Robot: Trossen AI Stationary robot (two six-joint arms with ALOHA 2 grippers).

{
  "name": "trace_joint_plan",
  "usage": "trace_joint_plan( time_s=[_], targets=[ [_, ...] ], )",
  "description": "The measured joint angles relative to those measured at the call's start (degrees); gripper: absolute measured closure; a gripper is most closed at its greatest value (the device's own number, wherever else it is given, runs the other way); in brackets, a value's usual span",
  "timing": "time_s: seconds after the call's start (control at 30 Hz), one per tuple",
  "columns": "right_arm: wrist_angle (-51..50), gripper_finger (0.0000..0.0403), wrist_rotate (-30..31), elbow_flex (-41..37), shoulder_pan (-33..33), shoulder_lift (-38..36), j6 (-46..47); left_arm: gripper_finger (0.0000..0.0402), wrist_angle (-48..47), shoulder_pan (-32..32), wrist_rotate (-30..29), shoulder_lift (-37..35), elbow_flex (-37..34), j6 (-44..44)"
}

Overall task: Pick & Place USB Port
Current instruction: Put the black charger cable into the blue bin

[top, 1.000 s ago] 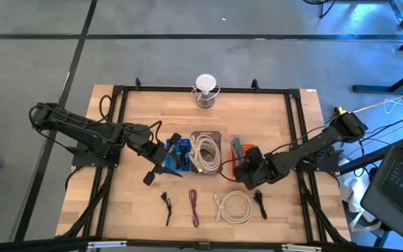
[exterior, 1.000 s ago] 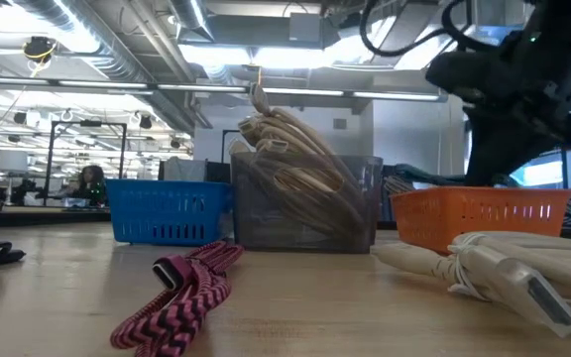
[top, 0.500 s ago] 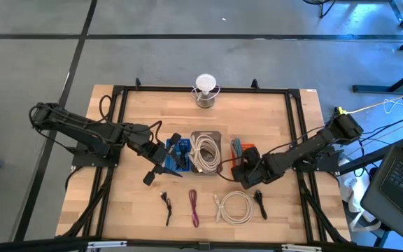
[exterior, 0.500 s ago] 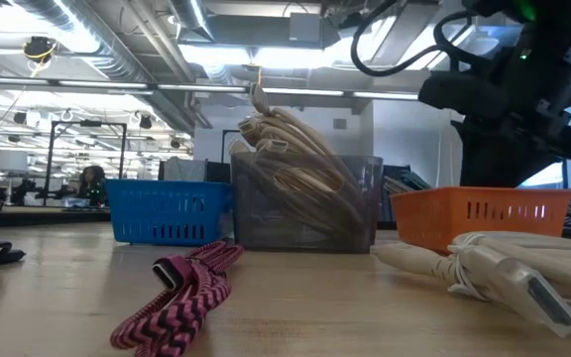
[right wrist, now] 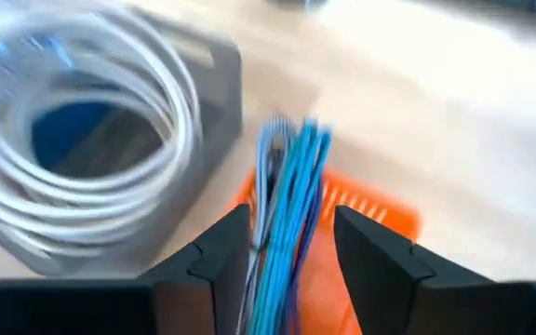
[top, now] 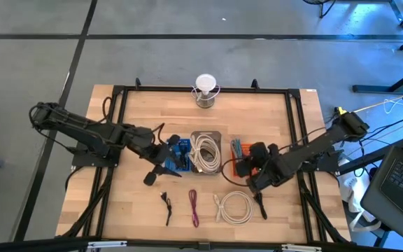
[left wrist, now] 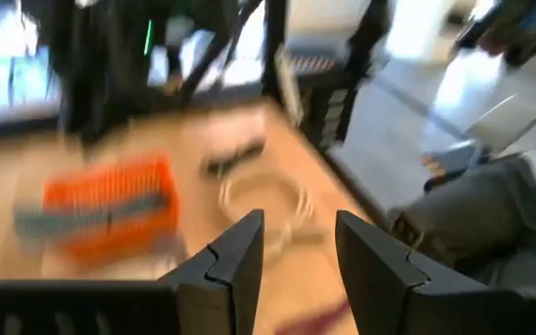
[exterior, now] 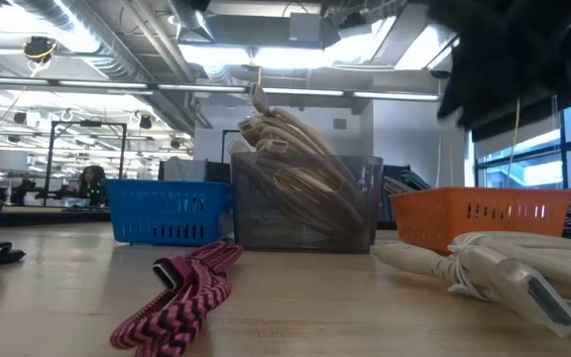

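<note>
On the pale wooden surface, three small bins sit in a row at the middle: a blue slotted plastic basket, a grey box heaped with a coil of off-white cable, and an orange slotted plastic basket holding a bundle of blue cables. The right gripper hangs at the near edge of the orange basket, its two dark fingers spread apart with nothing between them, the blue bundle lying just ahead of them. The left gripper sits at the blue basket's left side, its fingers parted and empty. Nearer the front edge lie a short black cable, a magenta braided cable, a loose coil of white cable and another black cable.
</note>
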Motion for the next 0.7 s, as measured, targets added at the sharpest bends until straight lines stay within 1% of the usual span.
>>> trace_joint_plan(
  time_s=[0.07,0.17,0.27,0.33,0.4,0.47,0.53,0.63,0.7],
  targets=[
    [-5.24,0.0243,2.92,3.79,1.08,-0.09,-1.46,0.0274,-4.85,-1.25,-3.41,0.0,0.0,-3.35],
    [-11.12,0.0243,5.45,8.88,2.06,-0.11,-4.13,0.0274,-12.56,-3.92,-9.21,0.0,-0.01,-11.74],
    [-15.91,0.0242,6.75,12.91,2.1,-0.11,-6.41,0.0274,-18.78,-7.51,-16.36,0.55,-0.02,-23.99],
    [-19.16,0.0242,7.65,15.2,2.02,-0.11,-6.68,0.0274,-22.29,-10.39,-21.43,1.69,-0.02,-33.83],
    [-21.94,0.0242,8.86,16.93,1.75,-0.13,-6.68,0.0274,-24.19,-13.43,-25.34,3.46,-0.02,-42.62],
    [-25.17,0.0242,10.29,18.45,1.55,-0.11,-6.71,0.0274,-25.28,-16.33,-26.64,5.74,-0.02,-48.2],
    [-27.67,0.0242,11.87,19.45,1.53,-0.13,-6.7,0.0274,-24.84,-19.08,-26.42,8.42,-0.02,-51.5],
    [-30.77,0.0242,13.15,20.4,1.55,-0.13,-6.7,0.0274,-22.78,-22.17,-24.57,12.5,-0.02,-53.33],
    [-31.29,0.0242,13.23,20.71,1.55,-0.13,-7.2,0.0274,-22.19,-23.62,-22.88,14.93,-0.02,-51.32]
  ],
)
